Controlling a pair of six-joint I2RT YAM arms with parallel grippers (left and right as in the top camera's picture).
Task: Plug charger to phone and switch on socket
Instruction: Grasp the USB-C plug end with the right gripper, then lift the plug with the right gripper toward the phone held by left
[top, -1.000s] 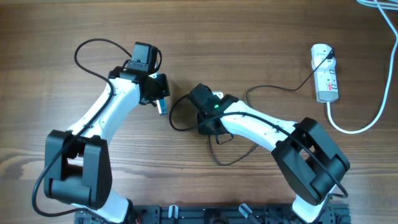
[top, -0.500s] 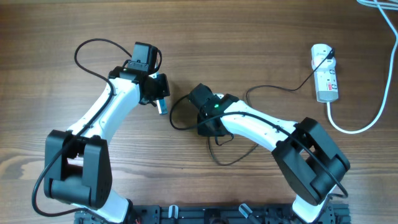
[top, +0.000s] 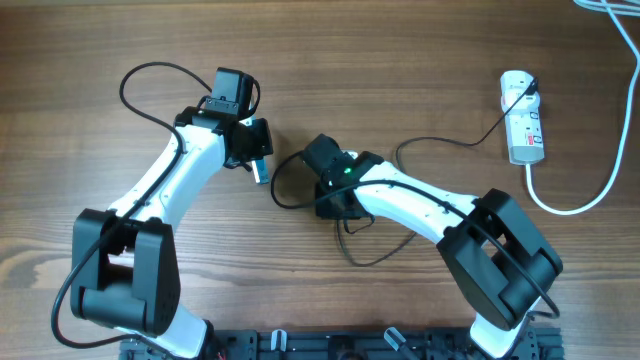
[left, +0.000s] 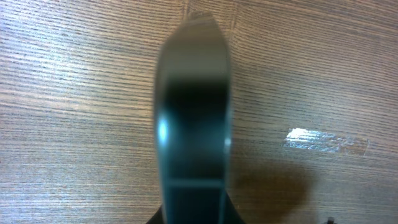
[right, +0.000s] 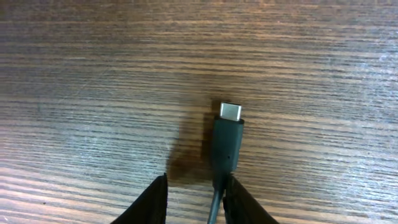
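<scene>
Black charger (right: 227, 140) is lying on the table between right claw's open fingers; left claw (top: 256, 150) is gripping phone (left: 193, 118) edge-on; next, likely lining them up.

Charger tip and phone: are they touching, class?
Apart. Right wrist view shows the charger tip with bare table all round, no phone against it.

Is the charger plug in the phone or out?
Out. The tip of the charger lies bare on the table by the open right gripper, apart from the phone.

On left wrist I get the phone (left: 193, 118) only as a blur; the charger (right: 227, 146) is cut off at right wrist's bottom edge.
</scene>
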